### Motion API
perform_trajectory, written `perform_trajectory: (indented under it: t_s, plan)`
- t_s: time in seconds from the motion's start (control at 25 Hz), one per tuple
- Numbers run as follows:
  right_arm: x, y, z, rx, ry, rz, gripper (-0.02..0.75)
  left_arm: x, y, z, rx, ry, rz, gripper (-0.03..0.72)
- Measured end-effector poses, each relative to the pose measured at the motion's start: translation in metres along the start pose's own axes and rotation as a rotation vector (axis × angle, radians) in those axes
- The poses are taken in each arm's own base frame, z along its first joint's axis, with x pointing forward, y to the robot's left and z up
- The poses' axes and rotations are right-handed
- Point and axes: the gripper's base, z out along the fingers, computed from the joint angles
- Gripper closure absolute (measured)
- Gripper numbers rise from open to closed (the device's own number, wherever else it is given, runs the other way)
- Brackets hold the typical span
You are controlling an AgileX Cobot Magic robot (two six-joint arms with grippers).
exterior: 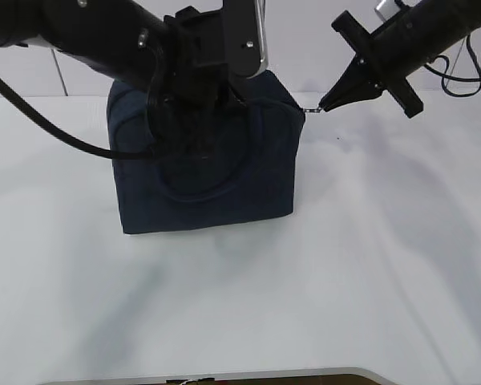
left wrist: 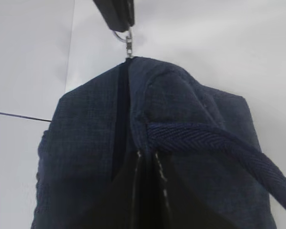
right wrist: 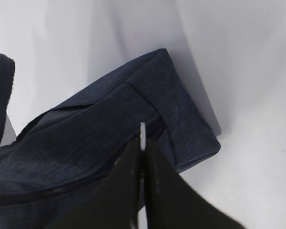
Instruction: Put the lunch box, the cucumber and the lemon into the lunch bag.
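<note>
The navy lunch bag [exterior: 208,184] stands on the white table, its top zipper [left wrist: 123,109] drawn shut as a dark line. My left gripper [exterior: 199,128] reaches down onto the bag's top. In the left wrist view it [left wrist: 147,160] is shut, pinching the fabric where the loop handle [left wrist: 219,143] joins. My right gripper [exterior: 325,104] sits at the bag's upper right corner, shut on the silver ring pull [left wrist: 121,37]. The ring [right wrist: 143,131] pokes out between its closed fingers. The lunch box, cucumber and lemon are out of view.
The white table [exterior: 369,265] stretches around the bag, with its front edge [exterior: 224,377] at the bottom. A black cable [exterior: 48,128] trails from the left arm past the bag's left side.
</note>
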Motion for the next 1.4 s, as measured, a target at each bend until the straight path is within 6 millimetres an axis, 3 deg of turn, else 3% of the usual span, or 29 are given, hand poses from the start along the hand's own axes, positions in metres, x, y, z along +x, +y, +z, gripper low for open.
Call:
perform_trajectory:
  t_s: [0.44,0.84,1.4]
  plan:
    - [-0.004,-0.019,0.012,0.129,0.025,-0.062,0.733,-0.001,0.002,0.000,-0.025,-0.016,-0.008,0.694]
    - [-0.009,-0.036,0.036,0.175,0.072,-0.149,0.733,-0.003,0.004,0.000,-0.051,-0.031,-0.011,0.694]
    - [-0.012,-0.037,0.041,0.152,0.069,-0.215,0.733,-0.003,0.004,0.000,-0.052,-0.031,-0.011,0.694]
